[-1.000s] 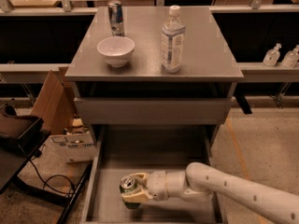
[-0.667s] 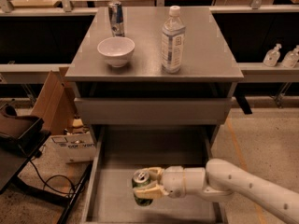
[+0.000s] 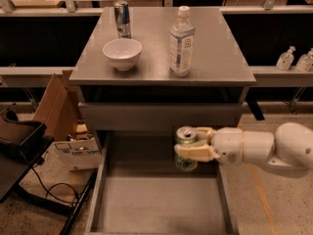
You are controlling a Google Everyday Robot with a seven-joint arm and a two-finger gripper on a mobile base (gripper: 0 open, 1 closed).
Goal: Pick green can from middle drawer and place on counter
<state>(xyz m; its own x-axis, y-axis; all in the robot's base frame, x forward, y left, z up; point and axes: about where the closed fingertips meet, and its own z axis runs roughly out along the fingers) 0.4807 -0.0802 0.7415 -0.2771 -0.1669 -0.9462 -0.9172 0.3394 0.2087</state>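
Note:
The green can (image 3: 186, 148) has a silver top and pull tab and is upright. My gripper (image 3: 191, 144) is shut on the can, with cream fingers (image 3: 193, 153) on both sides of it. My white arm comes in from the right. The can hangs in the air above the right rear part of the open middle drawer (image 3: 146, 204), in front of the closed drawer front. The drawer floor is bare. The counter (image 3: 215, 48) is the grey cabinet top above and behind the can.
On the counter stand a white bowl (image 3: 122, 53), a clear water bottle (image 3: 181, 43) and a tall silver-and-blue can (image 3: 122, 18). A cardboard box (image 3: 58, 106) and a black stand (image 3: 19, 141) are on the floor at the left. Dispenser bottles (image 3: 286, 58) stand on a shelf at the right.
My gripper has lifted the green can off the drawer floor and carried it up and to the right, to just below the counter's front edge.

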